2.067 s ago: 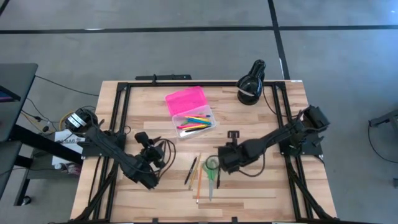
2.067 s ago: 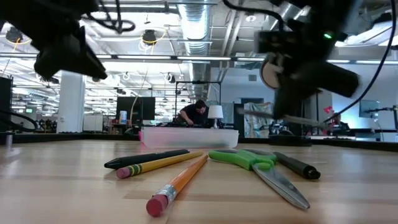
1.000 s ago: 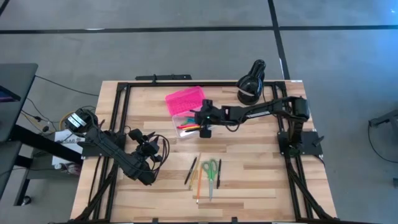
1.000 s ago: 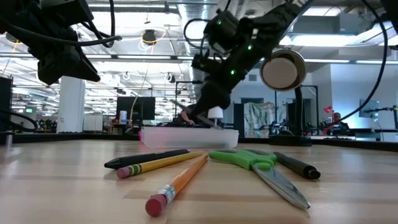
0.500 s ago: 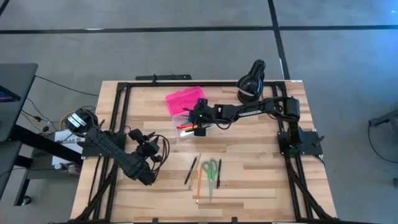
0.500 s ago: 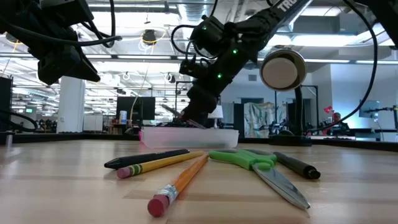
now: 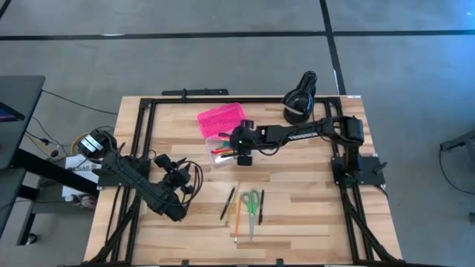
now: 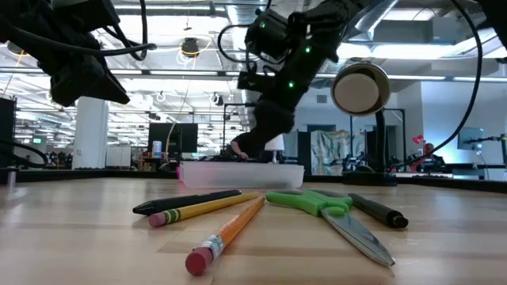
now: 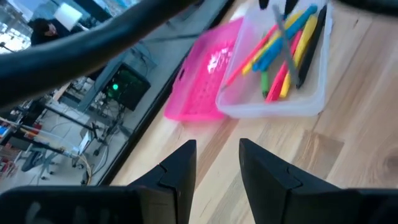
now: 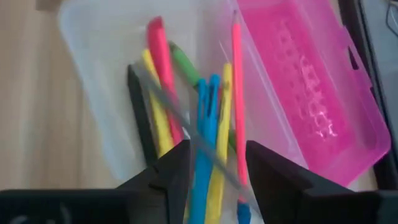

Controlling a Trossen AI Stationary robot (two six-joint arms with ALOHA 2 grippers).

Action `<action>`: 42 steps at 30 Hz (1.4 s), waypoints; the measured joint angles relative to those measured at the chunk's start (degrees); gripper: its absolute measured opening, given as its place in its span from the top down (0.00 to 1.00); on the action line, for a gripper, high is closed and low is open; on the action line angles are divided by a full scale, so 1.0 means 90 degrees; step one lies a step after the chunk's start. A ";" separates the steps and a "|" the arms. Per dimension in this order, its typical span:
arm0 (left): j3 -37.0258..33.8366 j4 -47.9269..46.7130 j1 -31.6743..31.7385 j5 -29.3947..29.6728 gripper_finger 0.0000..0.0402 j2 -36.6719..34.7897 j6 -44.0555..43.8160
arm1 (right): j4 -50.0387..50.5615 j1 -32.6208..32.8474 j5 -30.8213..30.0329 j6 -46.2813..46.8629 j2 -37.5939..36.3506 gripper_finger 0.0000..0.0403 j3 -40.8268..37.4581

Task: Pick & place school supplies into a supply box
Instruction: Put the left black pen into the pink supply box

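While left gripper (image 9: 217, 148) and right gripper (image 10: 215, 149) gape empty: one box (image 7: 221, 119), four loose pens (image 8: 187, 204), one scissors (image 8: 314, 203).

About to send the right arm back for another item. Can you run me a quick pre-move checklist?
1. Right hand open over the supply box: ok.
2. Gray pencil free of the fingers: cannot tell, it looks blurred.
3. Lid folded back, base accessible: ok.
4. Scissors, pencils and pens waiting on the table: ok.
5. Left hand away from the pile: ok.
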State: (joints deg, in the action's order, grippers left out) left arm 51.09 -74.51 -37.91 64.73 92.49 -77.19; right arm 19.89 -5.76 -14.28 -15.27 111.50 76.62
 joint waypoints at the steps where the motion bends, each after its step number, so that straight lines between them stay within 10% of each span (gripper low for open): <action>1: 0.0002 0.0053 0.0002 0.0115 0.71 0.0000 0.0002 | 0.0044 0.0072 -0.0007 0.0043 -0.0012 0.63 0.0017; 8: 0.0002 0.1334 0.0007 0.0471 0.71 0.0000 0.0989 | 0.1151 0.0703 -0.0131 0.0503 -0.0417 0.67 -0.0003; 20: 0.0114 0.5140 0.0279 -0.0998 0.71 0.0001 0.4718 | 0.1734 0.1812 -0.0614 0.0948 -0.1344 0.71 -0.0520; 42: -0.0012 0.7838 0.1045 -0.3472 0.71 0.0058 0.6391 | -0.2696 0.3443 -0.1913 0.0751 -0.4702 0.71 -0.4680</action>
State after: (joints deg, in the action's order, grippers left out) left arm 50.98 -3.97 -28.51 33.48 93.01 -19.67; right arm -4.37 25.23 -31.50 -8.51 69.19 34.51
